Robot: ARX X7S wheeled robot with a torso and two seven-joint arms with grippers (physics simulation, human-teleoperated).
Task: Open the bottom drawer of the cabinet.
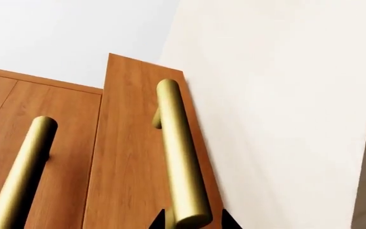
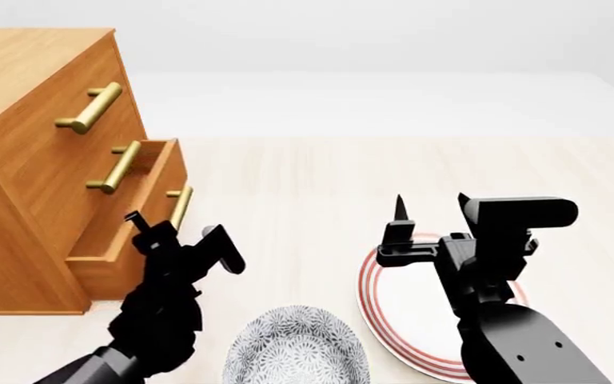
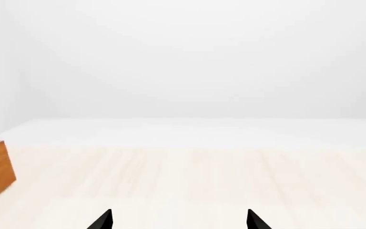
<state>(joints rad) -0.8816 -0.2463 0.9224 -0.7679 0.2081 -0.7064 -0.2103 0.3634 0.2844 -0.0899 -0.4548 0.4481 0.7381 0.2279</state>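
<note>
Pale wood floor under cabinet [image 2: 29, 160], bottom drawer [image 2: 125, 240] out.

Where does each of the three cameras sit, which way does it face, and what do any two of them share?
Head view: up on the head, looking forward and down over the table; cabinet, bowl, plate, both arms show.
Left wrist view: by the left end effector, facing the bottom drawer and its handle; only finger tips show.
Right wrist view: by the right end effector, facing across the bare table to the wall; tips only.
Shared: head and left wrist views both show the drawer's handle.
</note>
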